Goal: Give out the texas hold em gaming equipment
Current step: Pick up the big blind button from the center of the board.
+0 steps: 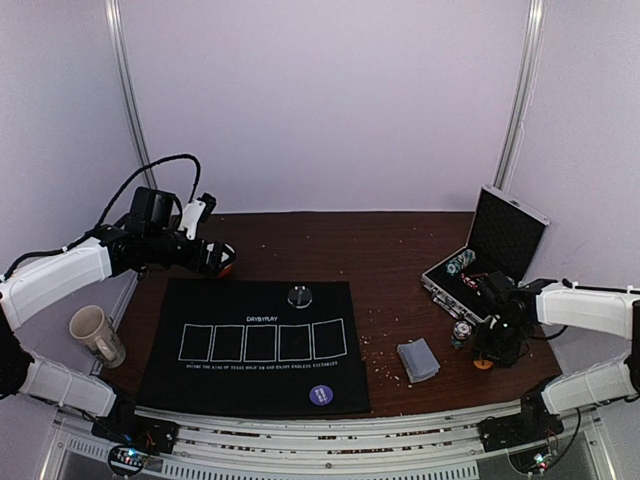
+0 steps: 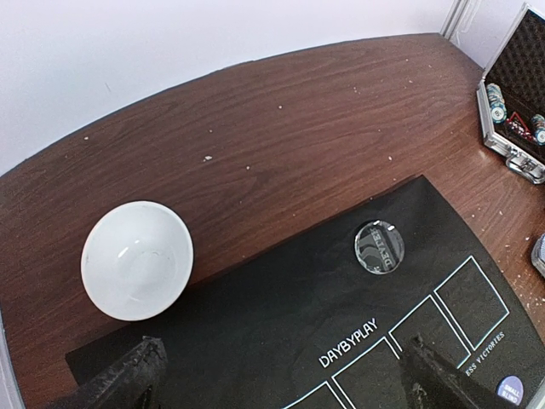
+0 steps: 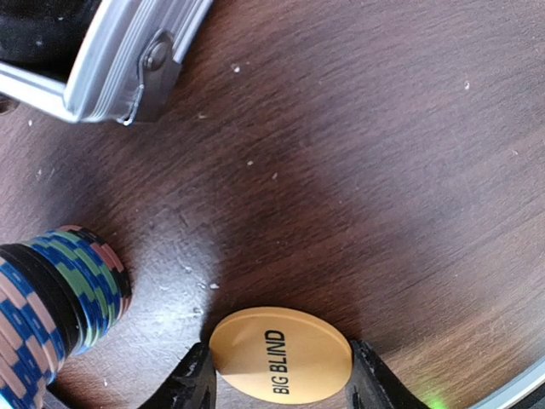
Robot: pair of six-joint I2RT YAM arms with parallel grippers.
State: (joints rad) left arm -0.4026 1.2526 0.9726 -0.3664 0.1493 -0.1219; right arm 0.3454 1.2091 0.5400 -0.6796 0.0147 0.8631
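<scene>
Right gripper [image 3: 281, 379] sitting at bottom centre, its two black fingers [image 3: 197, 379] pressing on opposite edges of an orange BIG BLIND chip [image 3: 281, 354]. Chip lying flat on the wooden table [image 3: 383, 170]. Stack of poker chips [image 3: 51, 298], striped blue, pink and green, standing at lower left, near the chip but not touching it. Metal case [image 3: 119, 60] corner showing at upper left. Pale specks lying scattered over the wood.
</scene>
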